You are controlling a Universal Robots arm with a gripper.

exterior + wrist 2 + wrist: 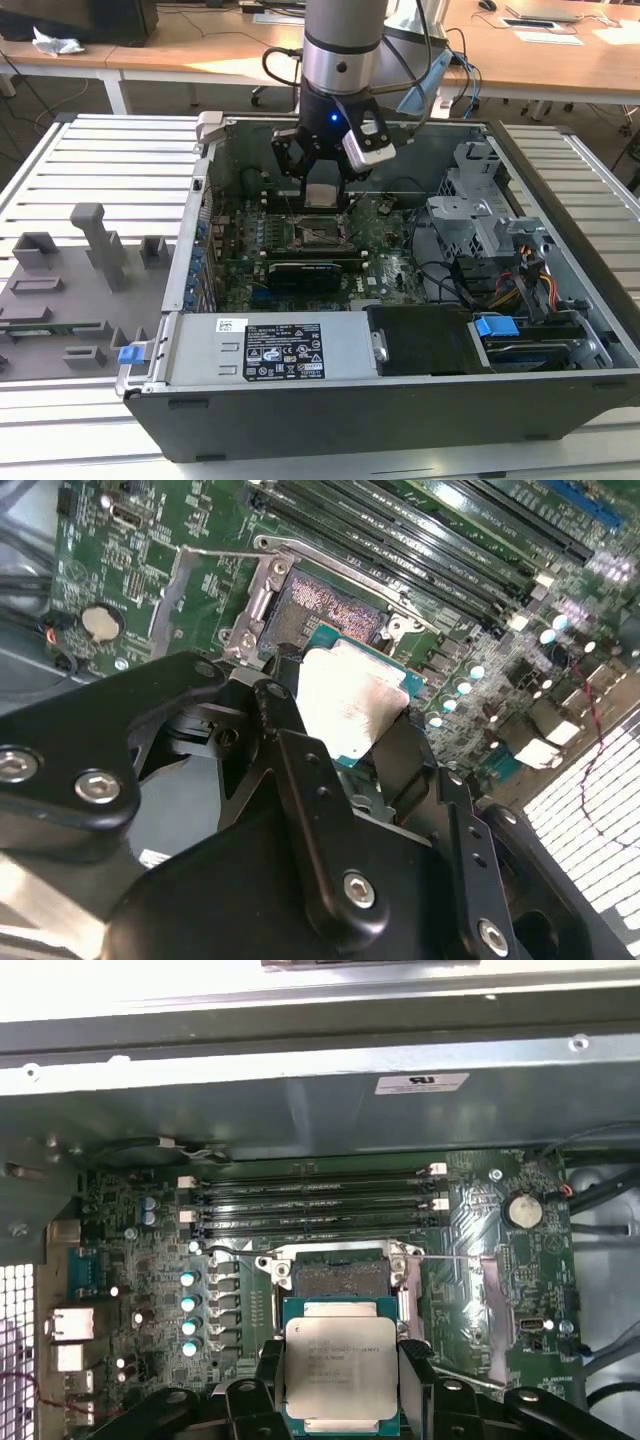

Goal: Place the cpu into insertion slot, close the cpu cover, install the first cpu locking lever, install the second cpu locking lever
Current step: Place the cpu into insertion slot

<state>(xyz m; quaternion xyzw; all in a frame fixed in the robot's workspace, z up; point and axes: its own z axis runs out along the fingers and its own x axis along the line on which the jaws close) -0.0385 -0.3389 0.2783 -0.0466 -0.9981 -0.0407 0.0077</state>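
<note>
Cpu (338,1360) and insertion slot (340,1275), partly covered
In the first wrist view the gripper (340,1385) clasps the cpu, its fingers (268,1375) overlapping its sides; the cpu covers the insertion slot's near rim. In the second wrist view the gripper's fingers hide the cpu's side edges.

This was a robotics lab set up inside an office-type room. A desktop computer case (400,415) lay on its side with its panel off, resting on a slatted aluminium table (110,160) (ribbed metal, nothing like household furniture). A robot arm (343,50) reached down into the case. Just beside the case, on the exterior view's left, sat a grey fixture board (50,320) with moulded holders standing on it. Behind ran wooden desks (180,55) with cables (468,80) trailing off them. In the first wrist view the green circuit board (480,1230) lay exposed, the insertion slot (340,1275) partly covered.
</note>
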